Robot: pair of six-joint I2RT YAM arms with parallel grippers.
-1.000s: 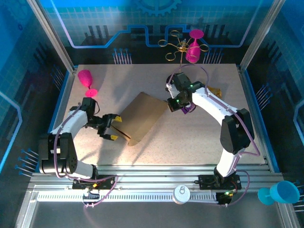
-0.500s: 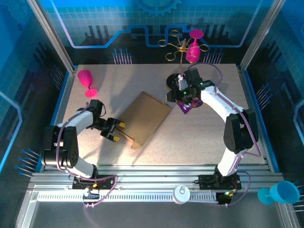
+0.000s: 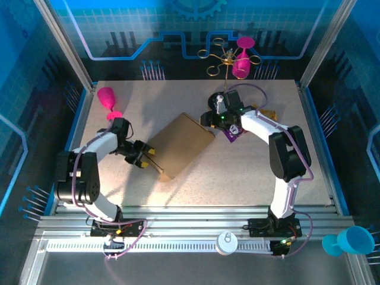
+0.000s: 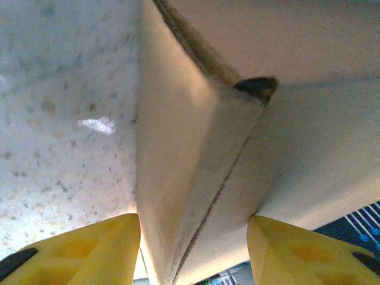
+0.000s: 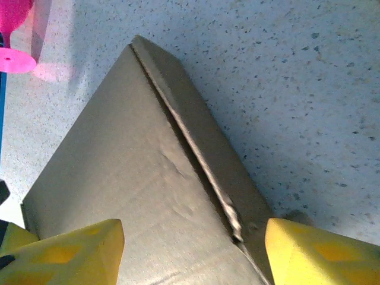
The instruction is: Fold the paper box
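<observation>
The paper box (image 4: 196, 148) blurs up close and runs off my left wrist view's top and right edges. Whether my left claw (image 4: 193, 225) actually pinches its fold, I cannot tell.

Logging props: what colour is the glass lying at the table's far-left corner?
Bright pink glass, clearest in the top external view.

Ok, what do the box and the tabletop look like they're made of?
The paper box: plain brown cardboard, matte, with creased folds and a raw fibrous edge. The tabletop: pale, dark-flecked, faintly glossy, likely laminate or stone-look composite; can't tell which.
</observation>
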